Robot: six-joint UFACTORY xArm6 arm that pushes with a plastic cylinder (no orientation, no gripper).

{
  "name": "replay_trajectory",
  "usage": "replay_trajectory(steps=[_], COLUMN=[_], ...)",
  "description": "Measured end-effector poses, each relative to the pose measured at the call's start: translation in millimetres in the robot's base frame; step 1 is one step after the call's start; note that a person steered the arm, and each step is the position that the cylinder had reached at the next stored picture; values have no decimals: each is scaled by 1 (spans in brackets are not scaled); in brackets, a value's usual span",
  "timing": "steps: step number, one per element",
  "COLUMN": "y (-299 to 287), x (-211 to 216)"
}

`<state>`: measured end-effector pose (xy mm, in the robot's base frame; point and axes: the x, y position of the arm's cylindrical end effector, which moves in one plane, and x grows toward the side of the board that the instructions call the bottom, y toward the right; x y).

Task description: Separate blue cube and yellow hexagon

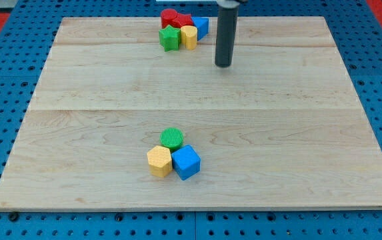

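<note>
The blue cube sits near the view's bottom centre, touching the yellow hexagon on its left. A green cylinder rests against both from above. My tip is far up the board, toward the view's top, well above and to the right of this cluster, touching no block.
A second cluster lies at the view's top edge, left of my tip: a red block, a green star-like block, a yellow block and a blue block. The wooden board lies on a blue pegboard.
</note>
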<state>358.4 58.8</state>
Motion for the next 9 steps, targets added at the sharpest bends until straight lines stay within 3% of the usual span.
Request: replay_trajectory(steps=[2, 4, 5, 6, 7, 9], y=[-9, -176, -229, -257, -257, -256], x=[17, -3, 12, 57, 75, 205])
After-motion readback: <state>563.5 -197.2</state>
